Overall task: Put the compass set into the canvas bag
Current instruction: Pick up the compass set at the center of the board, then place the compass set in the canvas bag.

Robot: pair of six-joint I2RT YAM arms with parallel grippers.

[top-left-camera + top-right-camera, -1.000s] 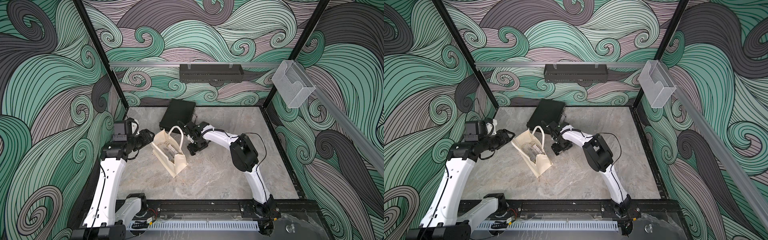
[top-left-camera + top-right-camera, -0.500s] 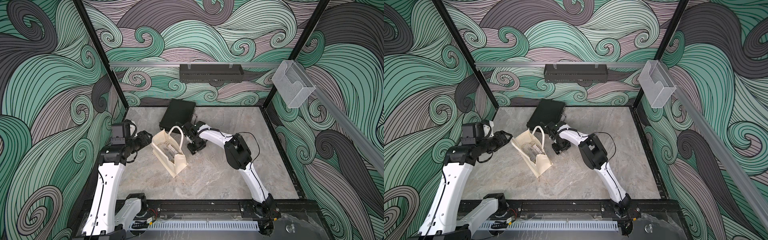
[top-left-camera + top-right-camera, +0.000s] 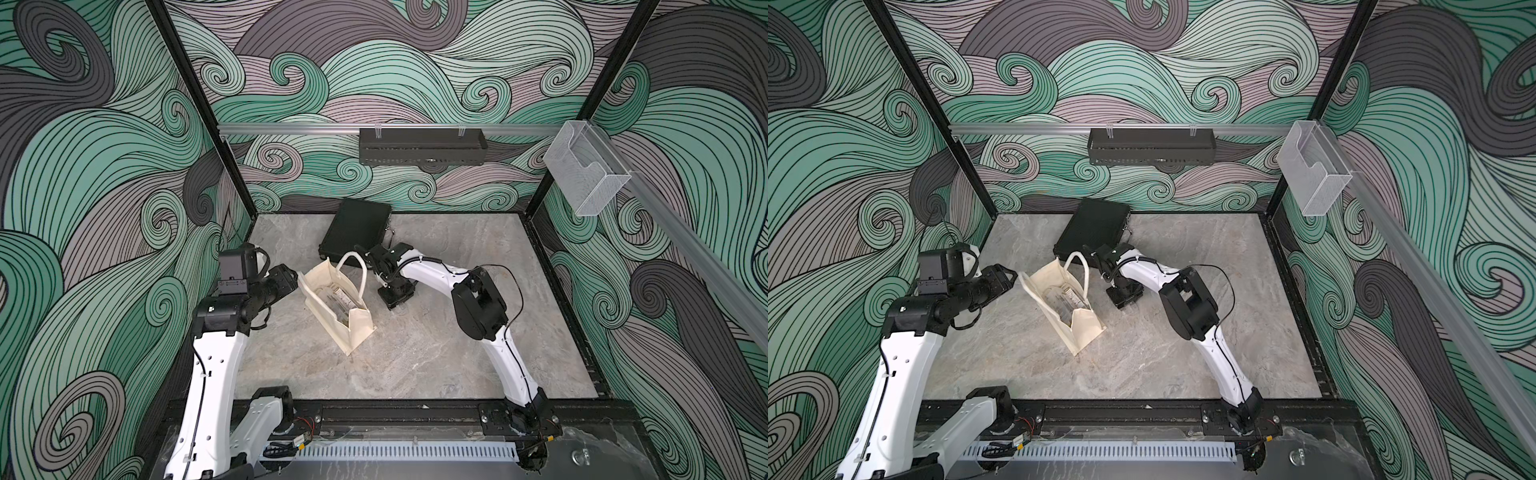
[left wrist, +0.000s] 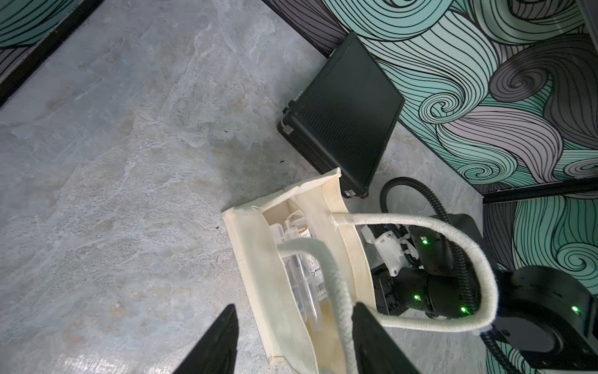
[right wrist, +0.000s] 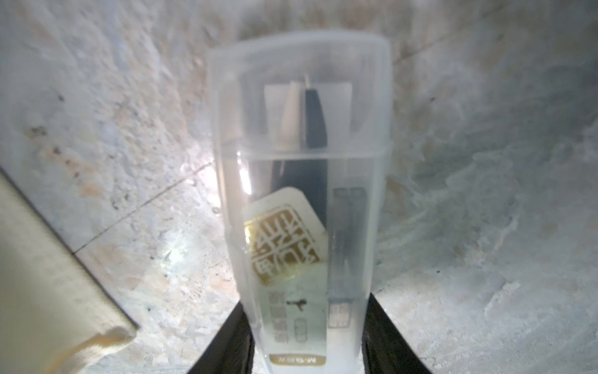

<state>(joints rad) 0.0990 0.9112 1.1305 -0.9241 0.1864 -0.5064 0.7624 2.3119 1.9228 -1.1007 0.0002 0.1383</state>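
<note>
done: right hand (image 5: 305,307) clenched on compass set (image 5: 301,162), low on desk (image 3: 415,353) | left hand (image 4: 294,314) released beside canvas bag (image 3: 357,328) | to do: lift, bag it

3 swirl-patterned walls (image 3: 374,83) (teal, grey, mauve), grey marble floor (image 3: 415,353), black shelf (image 3: 422,146), clear wall bin (image 3: 582,174)

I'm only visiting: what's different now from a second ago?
The right hand closed onto the clear compass set beside the canvas bag, and that arm's elbow swung slightly toward the bag. The left hand drew back a little from the bag's rim, jaws apart. The bag and the black briefcase did not move.
</note>
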